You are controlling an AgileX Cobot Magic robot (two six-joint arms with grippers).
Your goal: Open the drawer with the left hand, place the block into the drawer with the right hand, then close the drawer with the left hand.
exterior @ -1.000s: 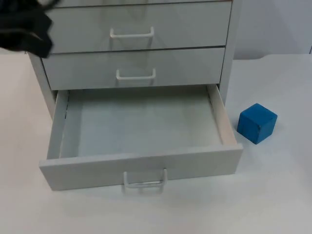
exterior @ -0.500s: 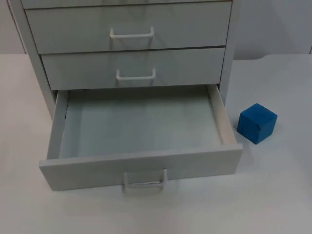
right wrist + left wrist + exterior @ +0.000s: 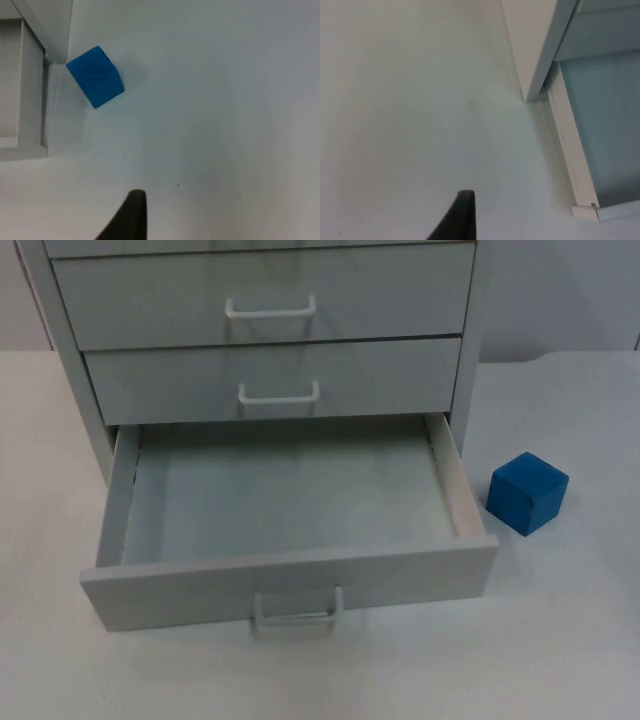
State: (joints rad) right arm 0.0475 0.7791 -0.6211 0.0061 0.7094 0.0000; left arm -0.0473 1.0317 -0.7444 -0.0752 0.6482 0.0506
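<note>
Fingertips first: 1 black fingertip of the left gripper (image 3: 462, 217) stands over bare white table (image 3: 410, 125) in the left wrist view, clear of everything; the spread of its fingers cannot be told. That gripper hangs beside the cabinet's (image 3: 532, 45) outer corner, near the side rail of the bottom drawer (image 3: 572, 150), touching neither. Likewise 1 black fingertip of the right gripper (image 3: 129, 217) shows in the right wrist view above bare table, its finger spread also impossible to tell; it holds nothing visible. Item, blue block (image 3: 95, 76): 1 cube, resting on the table just beside the drawer's side wall in the right wrist view, well apart from the right fingertip. In the top view the block (image 3: 527, 492) sits on the table to the right of the drawer, near its front right corner, apart from it and turned at an angle to the cabinet. Item, bottom drawer (image 3: 290, 580): pulled fully out, pale grey interior, block not inside, 1 white handle (image 3: 296, 612) on its front panel. Item, cabinet (image 3: 270, 330): light grey, 2 shut drawers visible above the open one, each with 1 white handle. Item, table (image 3: 560, 640): white, meeting a grey partition wall (image 3: 560, 295) behind the cabinet.
</note>
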